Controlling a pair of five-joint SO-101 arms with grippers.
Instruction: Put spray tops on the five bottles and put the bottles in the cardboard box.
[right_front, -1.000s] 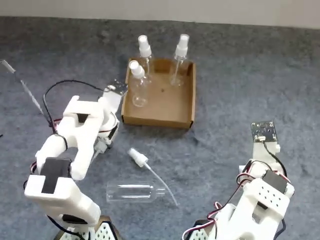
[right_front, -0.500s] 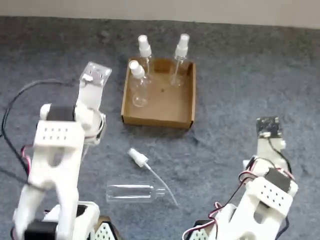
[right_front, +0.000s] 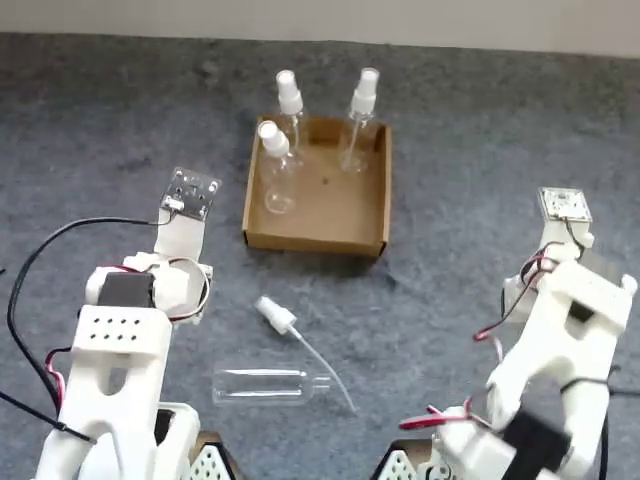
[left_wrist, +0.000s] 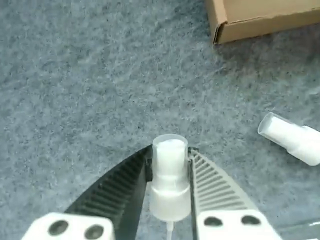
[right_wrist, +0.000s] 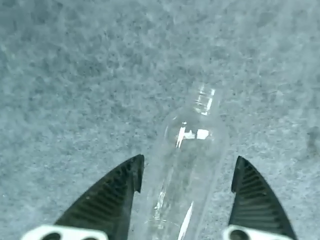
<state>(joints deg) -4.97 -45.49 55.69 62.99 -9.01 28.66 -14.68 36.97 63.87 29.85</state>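
looks roomy out there: bare grey carpet (right_front: 470, 130) on every side of the cardboard box (right_front: 330, 240) up at 12 o'clock, near wall and 3 o'clock side both free. holds three capped bottles (right_front: 272, 165) upright inside, clear plastic under white tops. at 6 o'clock from the box, finds a loose spray top (right_front: 275, 313) with a thin tube trailing, and beyond it an empty bottle (right_front: 262, 385) lying on its side, tube close by its neck. from the left wrist, catches the left gripper (left_wrist: 170, 151) pinched narrow on a white spray top (left_wrist: 170, 187), ribbed fingers (left_wrist: 125, 185) against its smooth collar. from the right wrist, picks out the right gripper (right_wrist: 189, 161) spread wide, over a clear bottle (right_wrist: 192, 140), neck pointing away.
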